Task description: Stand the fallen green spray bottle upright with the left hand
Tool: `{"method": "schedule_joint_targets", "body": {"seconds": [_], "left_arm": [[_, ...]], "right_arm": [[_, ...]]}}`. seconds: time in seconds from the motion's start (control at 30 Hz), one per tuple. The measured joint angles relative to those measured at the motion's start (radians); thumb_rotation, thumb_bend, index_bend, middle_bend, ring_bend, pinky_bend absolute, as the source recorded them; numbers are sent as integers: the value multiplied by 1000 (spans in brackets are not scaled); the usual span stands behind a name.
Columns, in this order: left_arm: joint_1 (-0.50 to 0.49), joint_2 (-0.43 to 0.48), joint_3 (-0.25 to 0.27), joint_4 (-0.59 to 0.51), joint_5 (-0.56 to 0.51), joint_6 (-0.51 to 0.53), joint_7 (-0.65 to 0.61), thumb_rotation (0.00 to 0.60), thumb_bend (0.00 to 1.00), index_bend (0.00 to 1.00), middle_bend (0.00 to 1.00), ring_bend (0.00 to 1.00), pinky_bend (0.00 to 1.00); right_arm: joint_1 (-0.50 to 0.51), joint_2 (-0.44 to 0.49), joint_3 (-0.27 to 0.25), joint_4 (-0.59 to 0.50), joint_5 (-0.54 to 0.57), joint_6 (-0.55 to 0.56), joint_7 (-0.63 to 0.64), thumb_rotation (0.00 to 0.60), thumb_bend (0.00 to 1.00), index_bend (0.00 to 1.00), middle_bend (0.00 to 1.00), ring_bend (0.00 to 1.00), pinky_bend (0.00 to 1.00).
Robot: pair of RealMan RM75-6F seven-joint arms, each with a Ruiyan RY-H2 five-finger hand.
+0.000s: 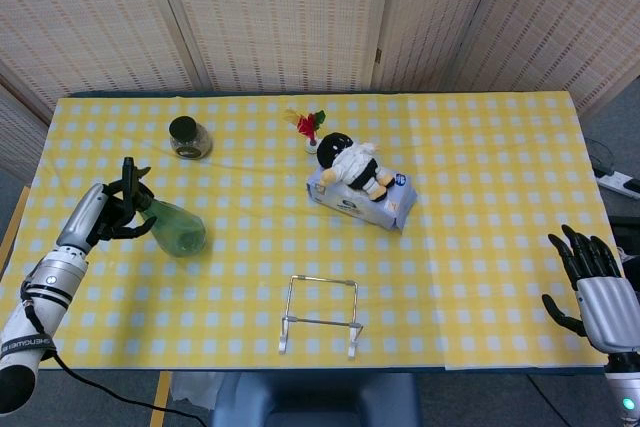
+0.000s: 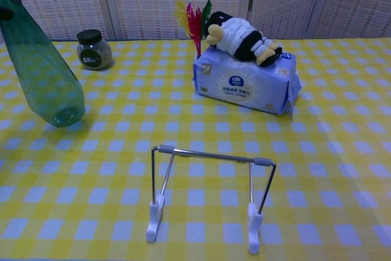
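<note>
The green spray bottle is off its side and leans steeply. Its black spray head points up and to the left, and its round base faces down to the right. My left hand grips it around the neck and spray head, at the table's left side. In the chest view the bottle fills the left edge, its base low by the cloth; whether it touches I cannot tell, and the hand is cut off there. My right hand hangs over the table's right edge, fingers apart and holding nothing.
A dark-lidded jar stands behind the bottle. A plush toy lies on a blue tissue pack mid-table, with a small feather ornament behind it. A wire rack stands near the front edge.
</note>
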Motion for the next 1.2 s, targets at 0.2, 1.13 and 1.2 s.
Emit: {"method": "schedule_joint_targets", "body": {"seconds": [0.2, 1.13, 1.2], "left_arm": [[-20, 5, 12, 40, -21, -40, -23, 600, 530, 685, 1000, 1000, 1000], [-26, -64, 73, 128, 103, -7, -61, 600, 388, 593, 1000, 1000, 1000], [-26, -67, 75, 132, 108, -7, -65, 600, 380, 591, 1000, 1000, 1000]], "right_arm": [[-1, 0, 2, 1, 2, 3, 3, 600, 358, 0, 0, 0, 0], [0, -9, 5, 6, 5, 8, -10, 600, 357, 0, 0, 0, 0], [-1, -10, 5, 7, 4, 9, -11, 600, 357, 0, 0, 0, 0]]}}
